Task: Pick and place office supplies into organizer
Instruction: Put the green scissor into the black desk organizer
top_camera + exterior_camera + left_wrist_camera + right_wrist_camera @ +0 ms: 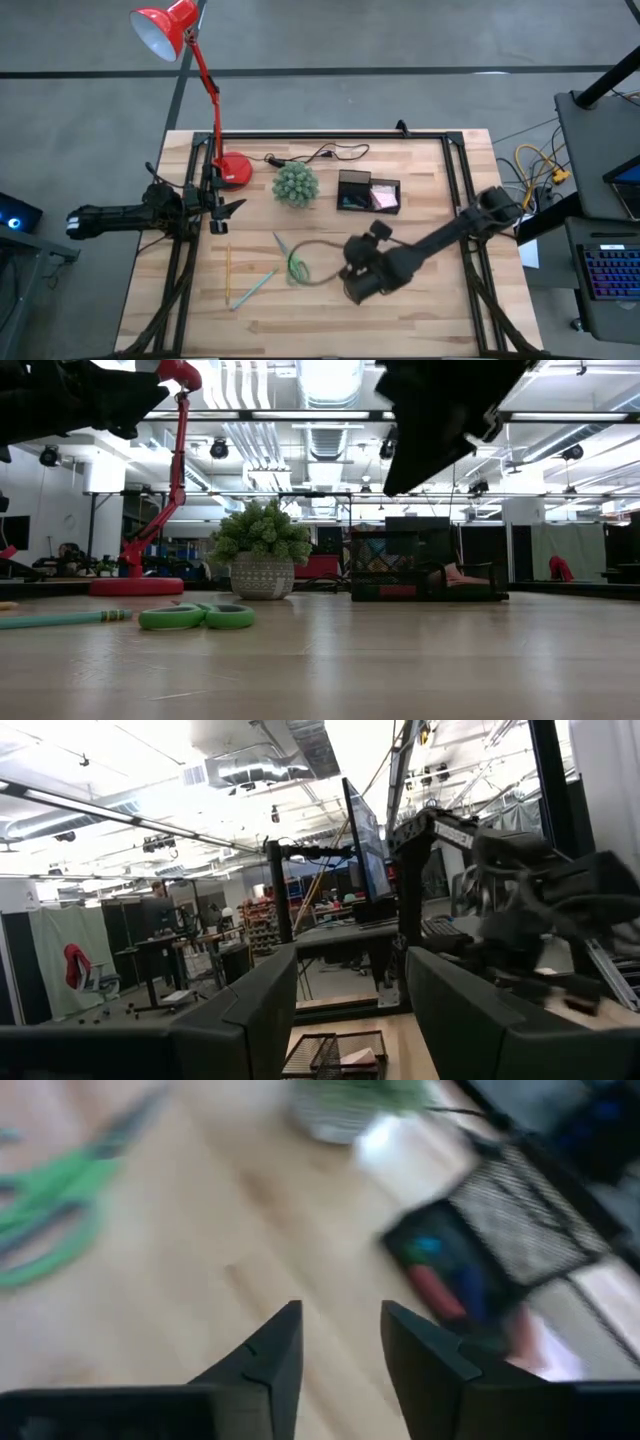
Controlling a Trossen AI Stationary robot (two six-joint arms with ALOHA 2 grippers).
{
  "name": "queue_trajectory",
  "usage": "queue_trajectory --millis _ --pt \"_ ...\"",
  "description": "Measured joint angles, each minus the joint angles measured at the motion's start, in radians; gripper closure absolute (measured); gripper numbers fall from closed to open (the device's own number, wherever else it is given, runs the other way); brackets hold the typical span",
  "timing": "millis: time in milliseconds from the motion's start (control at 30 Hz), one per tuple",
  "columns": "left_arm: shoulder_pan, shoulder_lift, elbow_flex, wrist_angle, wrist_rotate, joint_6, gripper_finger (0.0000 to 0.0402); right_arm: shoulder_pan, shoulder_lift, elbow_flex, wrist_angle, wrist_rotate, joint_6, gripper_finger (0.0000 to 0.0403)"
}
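Green-handled scissors (298, 265) lie flat on the table, and also show in the low view (195, 617) and the right wrist view (50, 1210). A yellow pencil (228, 272) and a light green pen (255, 288) lie left of them. The black organizer (368, 193) stands farther back, with a pink pad in it. My right gripper (350, 262) hovers right of the scissors and nearer than the organizer; it is open (340, 1350), with nothing between its fingers. My left gripper (215, 210) waits at the table's left and is open (350, 1020).
A round green plant in a pot (296, 185) stands left of the organizer. The red lamp's base (235, 170) sits at the back left, with its cord (320, 155) running along the far edge. Bare wood lies along the table's near edge.
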State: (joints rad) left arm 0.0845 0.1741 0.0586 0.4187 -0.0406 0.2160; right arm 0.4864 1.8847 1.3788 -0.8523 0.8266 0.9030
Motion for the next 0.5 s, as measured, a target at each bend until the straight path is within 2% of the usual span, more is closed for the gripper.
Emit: queue_trajectory --millis 267,400,500 --pt "0.000 0.000 0.000 -0.001 0.000 -0.001 0.0226 0.123 -0.016 -0.049 0.222 -0.092 -0.289 0.0323" --pt "0.000 0.002 0.000 -0.009 0.000 -0.001 0.0226 0.158 -0.069 -0.109 0.500 -0.196 -0.370 0.0344" --pt "0.000 0.002 0.000 -0.010 0.000 -0.002 0.0226 0.176 -0.073 -0.158 0.793 -0.326 -0.550 0.0354"
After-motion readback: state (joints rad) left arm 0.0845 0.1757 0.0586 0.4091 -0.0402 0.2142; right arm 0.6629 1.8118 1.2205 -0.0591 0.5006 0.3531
